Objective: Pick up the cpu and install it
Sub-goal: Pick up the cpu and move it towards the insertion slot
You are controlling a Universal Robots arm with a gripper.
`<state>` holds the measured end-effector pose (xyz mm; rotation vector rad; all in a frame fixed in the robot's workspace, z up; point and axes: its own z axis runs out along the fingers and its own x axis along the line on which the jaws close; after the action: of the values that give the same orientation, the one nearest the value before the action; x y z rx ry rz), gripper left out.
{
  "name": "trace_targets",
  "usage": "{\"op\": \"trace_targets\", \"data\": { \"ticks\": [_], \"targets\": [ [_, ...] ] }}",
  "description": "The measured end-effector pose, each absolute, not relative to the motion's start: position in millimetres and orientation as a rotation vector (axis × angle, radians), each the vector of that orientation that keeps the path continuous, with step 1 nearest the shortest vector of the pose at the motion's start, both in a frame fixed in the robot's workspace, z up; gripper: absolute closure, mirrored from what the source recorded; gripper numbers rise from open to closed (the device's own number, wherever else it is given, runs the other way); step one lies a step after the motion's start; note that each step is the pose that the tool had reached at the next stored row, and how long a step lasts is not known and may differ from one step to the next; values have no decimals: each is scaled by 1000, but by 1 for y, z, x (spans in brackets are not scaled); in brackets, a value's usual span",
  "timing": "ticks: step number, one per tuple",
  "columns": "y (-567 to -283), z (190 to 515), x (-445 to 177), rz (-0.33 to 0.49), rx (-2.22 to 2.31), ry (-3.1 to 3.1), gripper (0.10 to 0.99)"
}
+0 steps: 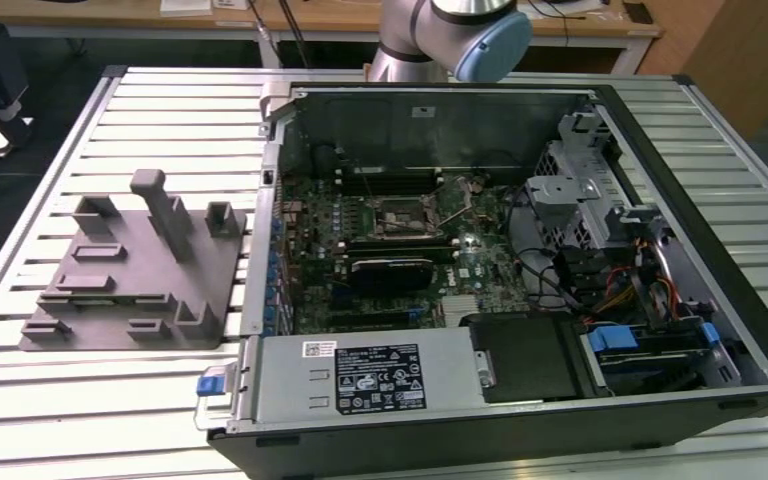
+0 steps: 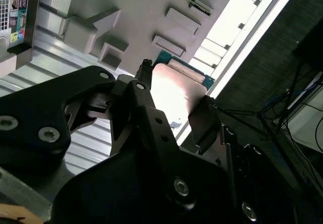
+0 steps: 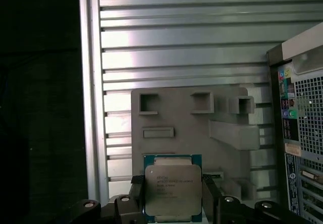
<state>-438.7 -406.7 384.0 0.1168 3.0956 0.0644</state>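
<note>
Gripper (image 3: 173,184) clamps your cpu (image 3: 173,192) by two opposite edges. You see it held clear of the grey fixture (image 3: 222,133) lying on the slatted table (image 3: 176,32).

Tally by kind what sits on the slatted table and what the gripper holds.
cpu, clamped in the gripper: 1
grey fixture, on the table: 1
open computer case, on the table: 1
Total: 3
</note>
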Motion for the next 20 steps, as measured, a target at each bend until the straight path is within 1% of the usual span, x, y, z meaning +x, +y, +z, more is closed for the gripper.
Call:
{"op": "trace_targets", "data": {
  "ticks": [20],
  "targets": [
    [-407, 384, -405, 64, 117, 3096, 545]
  ]
}}
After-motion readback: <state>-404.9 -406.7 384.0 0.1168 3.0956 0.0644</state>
